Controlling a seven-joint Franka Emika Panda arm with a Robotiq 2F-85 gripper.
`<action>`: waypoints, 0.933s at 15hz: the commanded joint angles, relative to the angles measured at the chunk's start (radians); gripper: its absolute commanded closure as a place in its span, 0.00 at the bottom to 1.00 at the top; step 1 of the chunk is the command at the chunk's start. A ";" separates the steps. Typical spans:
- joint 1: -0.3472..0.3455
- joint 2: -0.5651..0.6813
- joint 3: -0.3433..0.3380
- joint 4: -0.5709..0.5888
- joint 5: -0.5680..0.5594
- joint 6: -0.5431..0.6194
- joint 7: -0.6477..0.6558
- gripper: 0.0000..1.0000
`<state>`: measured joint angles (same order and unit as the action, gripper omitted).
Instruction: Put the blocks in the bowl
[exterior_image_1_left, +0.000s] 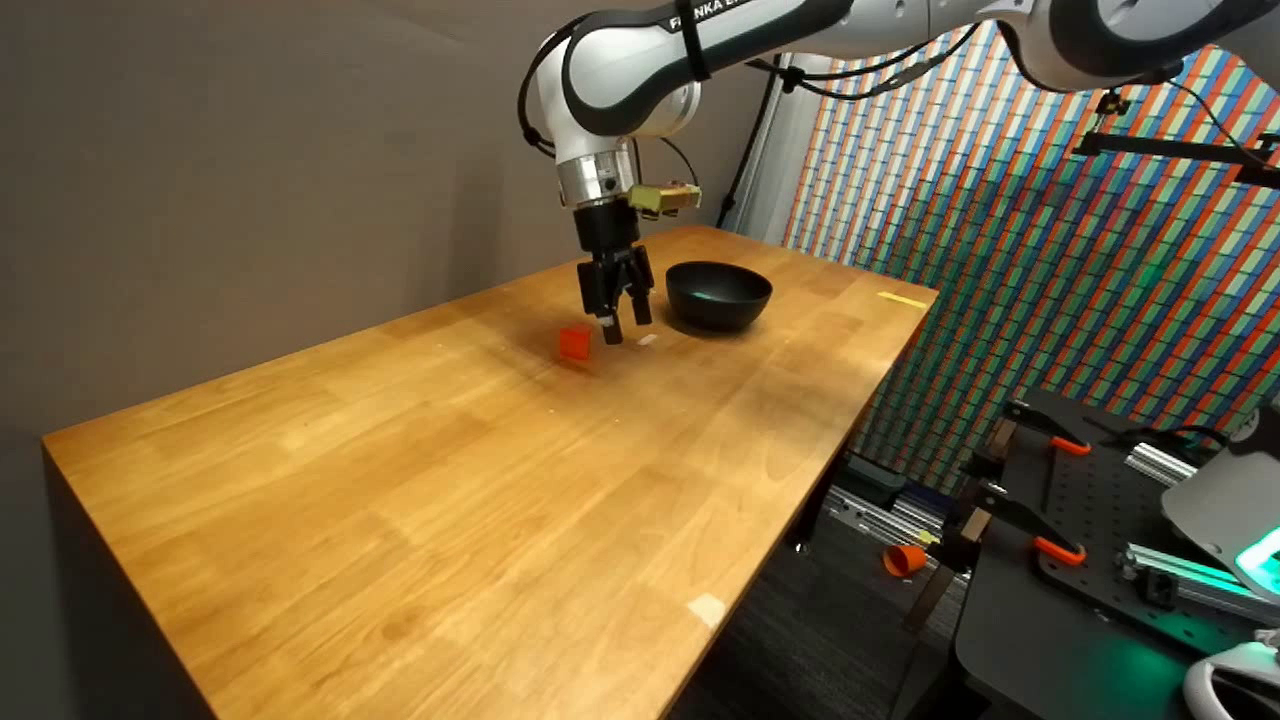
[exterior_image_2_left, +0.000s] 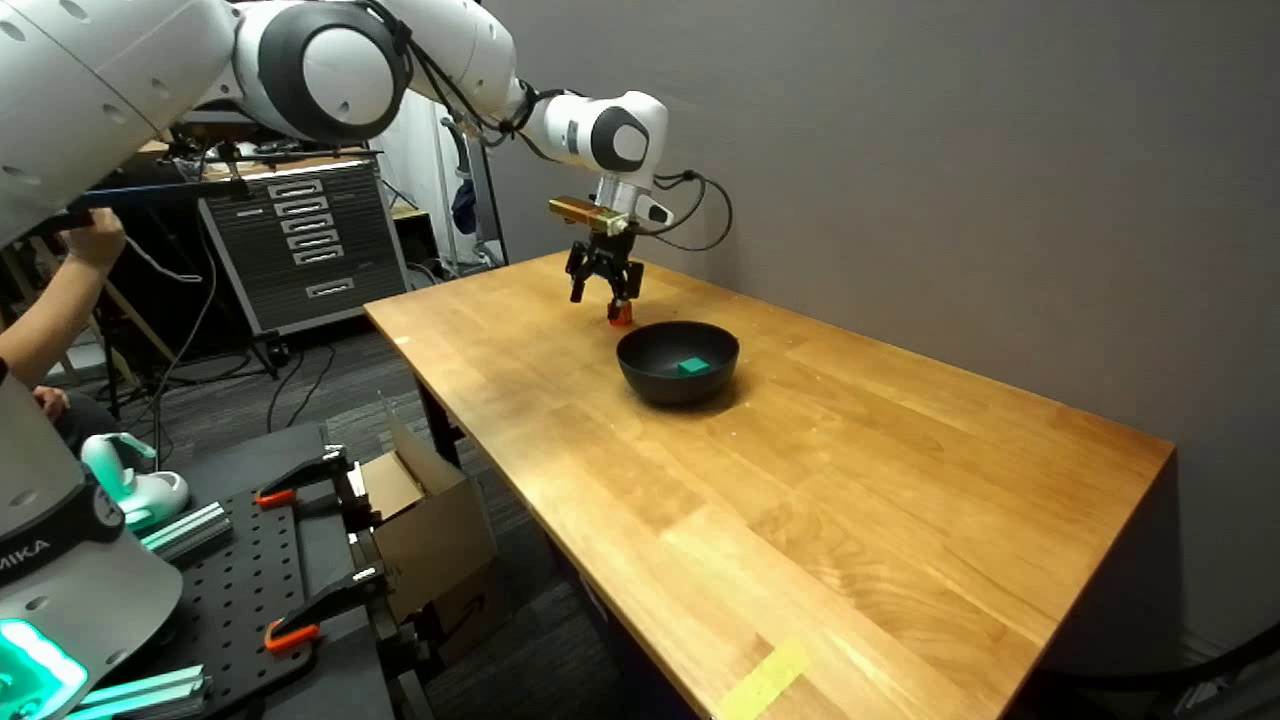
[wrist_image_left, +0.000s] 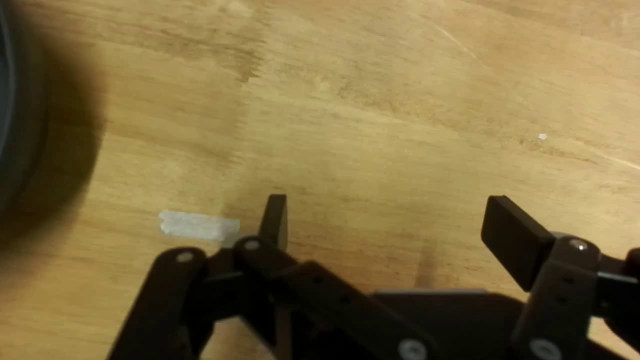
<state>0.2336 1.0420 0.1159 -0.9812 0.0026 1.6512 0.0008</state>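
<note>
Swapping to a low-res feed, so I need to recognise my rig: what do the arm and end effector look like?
The arm is white with dark grey bands, a black strap and partly visible "FRANKA" lettering. Black cables run outside it. Past a silver collar, the end effector is black, with two jointed fingers. A gold-coloured box is mounted nearby. The base glows green.
</note>
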 joint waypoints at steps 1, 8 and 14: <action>0.011 0.107 -0.009 0.208 -0.029 -0.048 -0.062 0.00; 0.007 0.183 0.006 0.358 -0.007 -0.053 -0.105 0.00; 0.023 0.236 0.011 0.415 -0.014 -0.011 -0.094 0.00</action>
<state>0.2450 1.2242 0.1226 -0.6560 -0.0129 1.6361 -0.0861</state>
